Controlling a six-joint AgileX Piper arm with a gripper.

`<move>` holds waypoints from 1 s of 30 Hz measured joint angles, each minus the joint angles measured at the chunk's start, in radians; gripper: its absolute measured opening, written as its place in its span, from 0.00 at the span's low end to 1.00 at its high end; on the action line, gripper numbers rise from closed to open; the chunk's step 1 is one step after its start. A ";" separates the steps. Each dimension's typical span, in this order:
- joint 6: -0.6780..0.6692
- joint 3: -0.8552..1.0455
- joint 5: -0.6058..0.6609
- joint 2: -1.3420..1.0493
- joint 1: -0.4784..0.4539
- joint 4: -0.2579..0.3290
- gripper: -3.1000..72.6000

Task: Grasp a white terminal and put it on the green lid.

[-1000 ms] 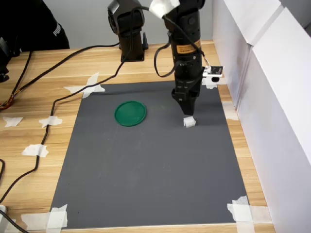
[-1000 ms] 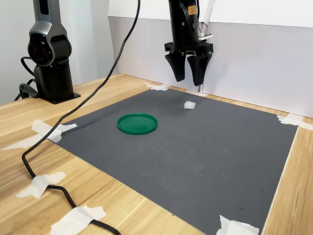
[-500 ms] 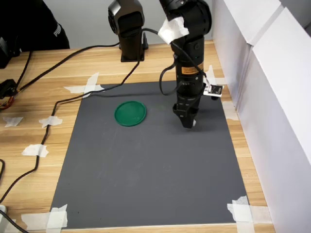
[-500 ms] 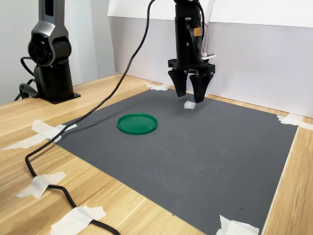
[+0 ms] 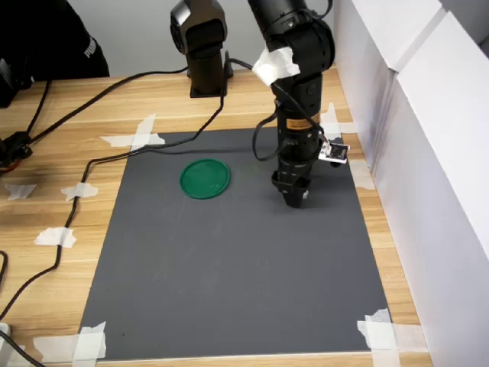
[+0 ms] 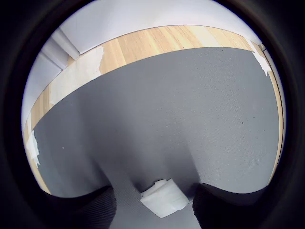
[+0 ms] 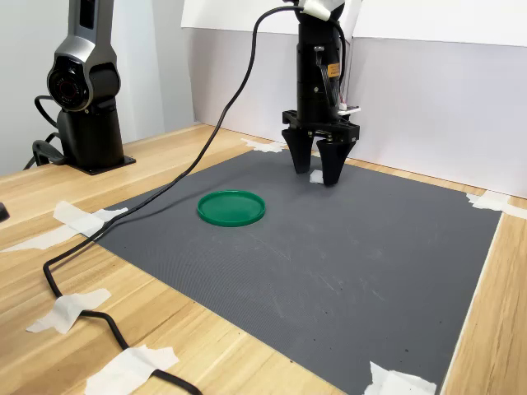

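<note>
looking at your arm, you have the gripper (image 7: 315,176) down at the dark grey mat (image 5: 229,290), its two fingers spread apart with the tips at or just above the surface. the white terminal (image 6: 164,197) lies on the mat between those fingers; in the wrist view you can see a gap of mat on either side of it, so the fingers (image 6: 86,210) are not pressing on it and you are holding nothing. in the second exterior view the white terminal shows only as a small pale patch between the fingertips, and in the first exterior view the gripper (image 5: 294,200) hides it. your green lid (image 5: 205,178) lies flat on the mat, well apart from the gripper, toward the first exterior view's left; in the second exterior view the lid (image 7: 231,207) sits nearer the camera and to the second exterior view's left of the gripper. white tape (image 5: 380,332) holds the mat's corners to the wooden table (image 5: 53,153), and a black cable (image 7: 123,216) trails across the table and mat up to your arm.
</note>
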 joint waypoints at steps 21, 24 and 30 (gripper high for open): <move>0.043 -0.002 0.062 -0.081 0.000 -0.003 0.51; 0.043 -0.002 0.124 -0.149 -0.007 -0.004 0.51; 0.044 -0.001 0.178 -0.285 -0.124 0.006 0.51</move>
